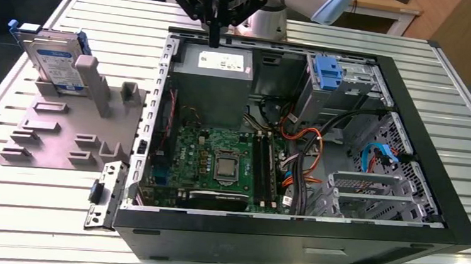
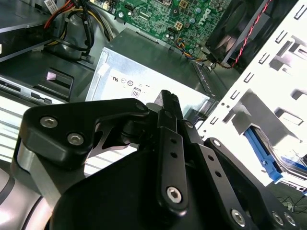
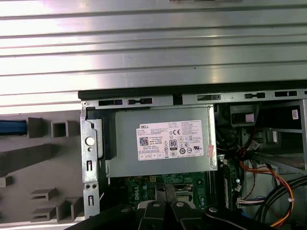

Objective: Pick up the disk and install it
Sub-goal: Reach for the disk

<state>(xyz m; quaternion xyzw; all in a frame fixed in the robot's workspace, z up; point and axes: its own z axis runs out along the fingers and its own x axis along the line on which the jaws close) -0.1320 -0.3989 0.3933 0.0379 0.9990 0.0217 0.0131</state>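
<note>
The disk (image 1: 55, 55), silver with a white-and-blue label and a blue carrier frame, stands upright in a grey slotted holder (image 1: 58, 137) at the exterior view's left, outside the computer case. Its blue edge also shows in the first wrist view (image 3: 12, 127) and the second wrist view (image 2: 261, 153). My gripper (image 1: 215, 41) hangs above the back wall of the open case, over the grey power supply box (image 1: 211, 83), well to the right of the disk. The black fingers (image 2: 169, 103) lie together, shut on nothing. In the first wrist view my gripper (image 3: 163, 188) shows in front of the mainboard's edge.
The open black computer case (image 1: 433, 179) lies on a ribbed metal table (image 1: 35, 217). Inside are the green mainboard (image 1: 216, 162), orange and black cables (image 1: 302, 143), a drive bay with a small blue clip (image 1: 328, 73) and a metal cage (image 1: 365, 193).
</note>
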